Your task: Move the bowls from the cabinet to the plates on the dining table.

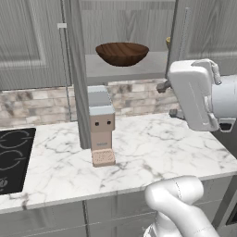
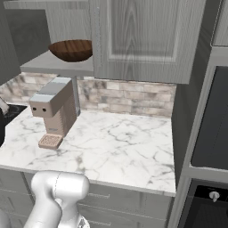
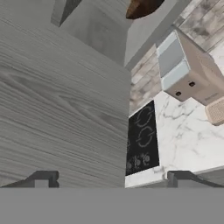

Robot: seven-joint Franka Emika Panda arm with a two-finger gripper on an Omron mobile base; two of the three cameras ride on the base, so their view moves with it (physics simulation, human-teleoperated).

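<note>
Left base view: one brown bowl [image 1: 122, 53] sat on the cabinet [image 1: 125, 69] shelf above one coffee machine [image 1: 101, 124].

Right base view: one brown bowl [image 2: 71, 49], same shelf.

Hand view: the gripper [image 3: 113, 178] stood wide, empty, near the cabinet door [image 3: 61, 109].

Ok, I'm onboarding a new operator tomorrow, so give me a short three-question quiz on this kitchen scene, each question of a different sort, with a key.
1. True or false: the dark brown bowl sits on the open cabinet's shelf.
2. Multiple choice: what stands on the marble counter below that shelf? A) a kettle B) a coffee machine C) a toaster
3. Fill in: in the hand view, the gripper's jaws stand ____.

Key
1. True.
2. B, the coffee machine, beside the black hob.
3. Open, with nothing between them.
</note>
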